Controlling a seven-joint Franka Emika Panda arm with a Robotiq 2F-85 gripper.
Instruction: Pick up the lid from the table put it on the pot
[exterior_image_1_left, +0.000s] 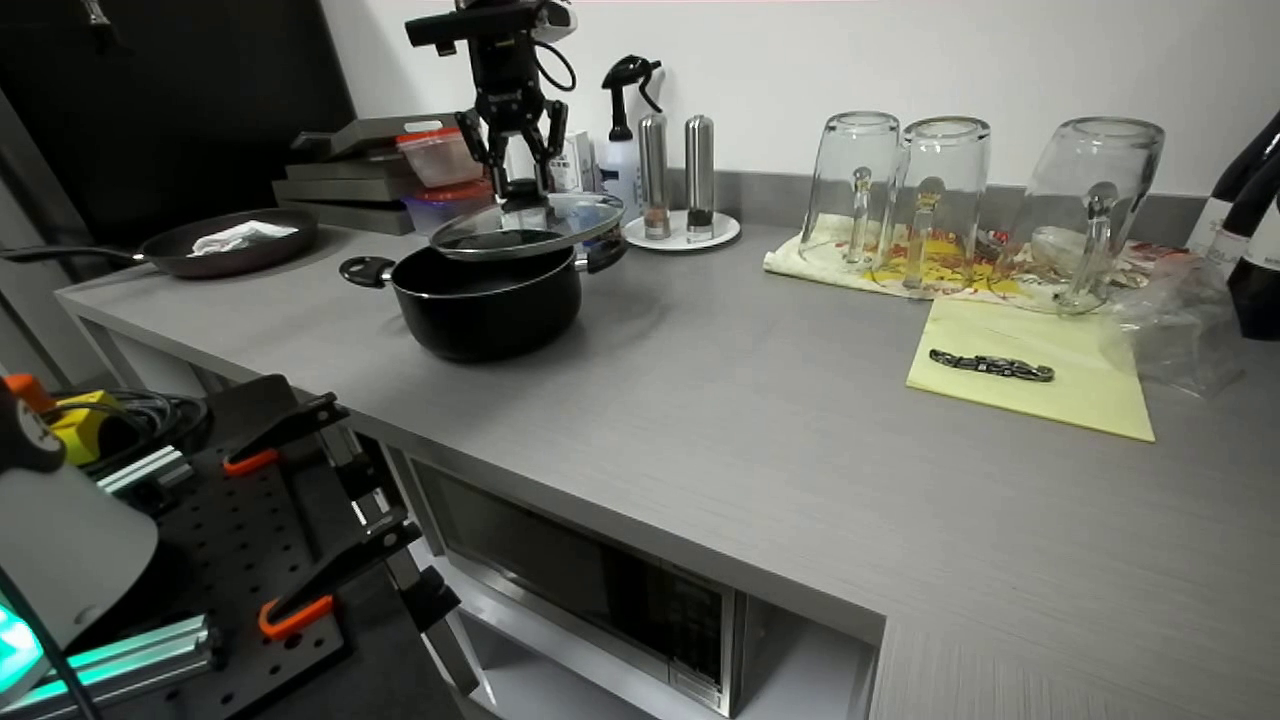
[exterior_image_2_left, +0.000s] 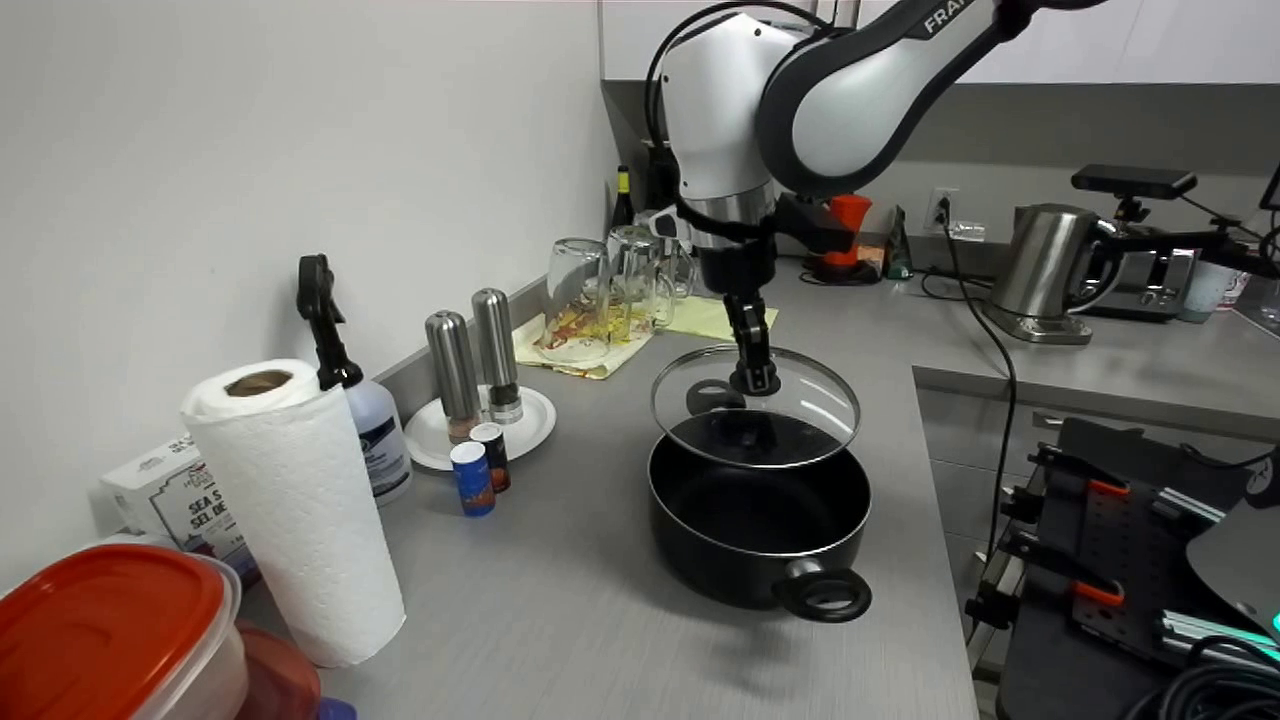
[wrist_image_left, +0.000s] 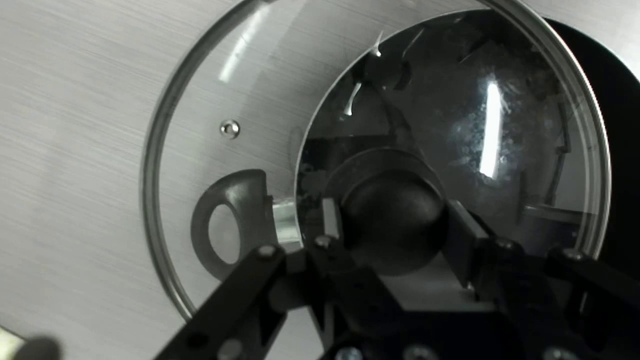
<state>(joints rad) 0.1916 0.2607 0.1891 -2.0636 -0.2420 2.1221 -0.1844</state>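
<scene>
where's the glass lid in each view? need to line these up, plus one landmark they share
In an exterior view: the lid is left of centre, in the upper half.
In an exterior view: the lid is right of centre, around mid-height.
Wrist view: the lid fills much of the picture, cut off by the top edge.
Shared landmark: the black pot, overlapped by the lid in all three.
</scene>
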